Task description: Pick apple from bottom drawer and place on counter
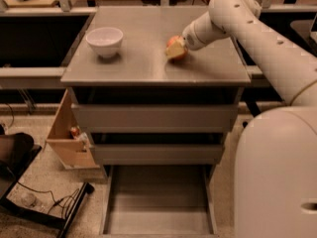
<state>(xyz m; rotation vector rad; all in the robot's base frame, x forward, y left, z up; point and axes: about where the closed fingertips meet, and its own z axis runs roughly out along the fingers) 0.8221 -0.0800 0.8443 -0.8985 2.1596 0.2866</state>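
Camera view: the hand (180, 44) reaches over the right side of the counter (143, 66), right against the apple (175, 50), which sits at or just above the surface (low for setting down, I judge). Whether the hand grips it, I cannot tell. The bottom drawer (157, 205) stands open nearer.

white bowl (104, 41) upright at back left of surface (143, 66), well apart from claw (179, 46) over its right-middle; upper drawer (153, 117) and middle drawer (156, 153) shut; open wooden box (64, 138) left of cabinet, small items inside; black cables (52, 202) on speckled floor (34, 128).
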